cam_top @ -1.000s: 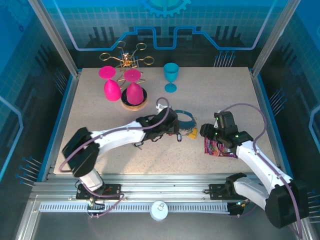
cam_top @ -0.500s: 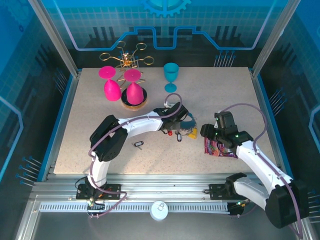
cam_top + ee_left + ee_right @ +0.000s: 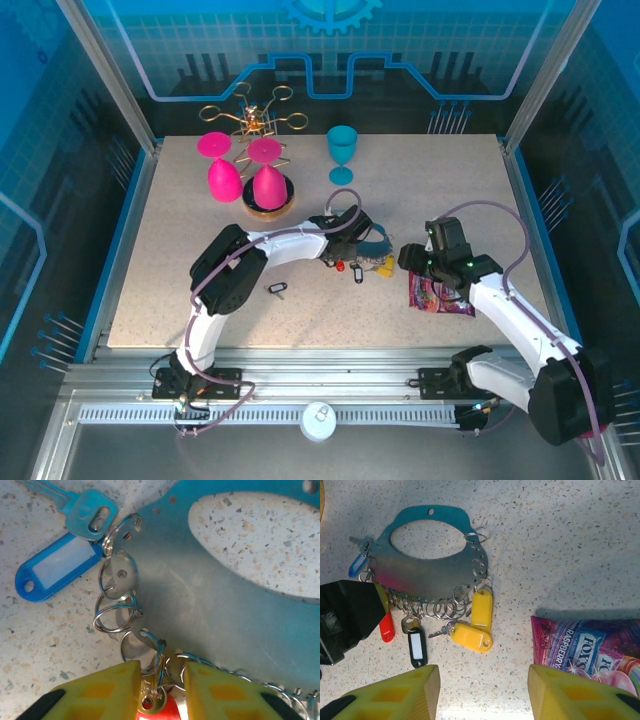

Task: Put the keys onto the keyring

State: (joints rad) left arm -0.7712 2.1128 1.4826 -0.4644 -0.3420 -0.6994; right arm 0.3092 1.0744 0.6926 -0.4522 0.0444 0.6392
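Note:
The keyring (image 3: pixel 377 236) is a flat teal plate (image 3: pixel 225 605) (image 3: pixel 427 575) with a hole and many silver split rings along its edge. Keys with yellow tags (image 3: pixel 470 636), a black tag (image 3: pixel 417 649), a red tag (image 3: pixel 386 627) and a blue tag (image 3: pixel 57 567) hang from it. A loose black-tagged key (image 3: pixel 277 289) lies to the left. My left gripper (image 3: pixel 345 228) (image 3: pixel 161 680) stands narrowly open around a brass key (image 3: pixel 151 700) on the red tag; the left pad touches it, and the right pad is apart. My right gripper (image 3: pixel 415 262) (image 3: pixel 484 690) hovers half open above the table.
A purple candy packet (image 3: pixel 437 295) (image 3: pixel 590 645) lies under the right gripper's right finger. Two pink goblets (image 3: pixel 222 175) and a gold wire rack (image 3: pixel 255 115) on a wooden base stand at the back left, with a teal goblet (image 3: pixel 342 150) beside them.
My left gripper moved right and back onto the keyring's edge, and its jaws narrowed. The right gripper edged slightly left.

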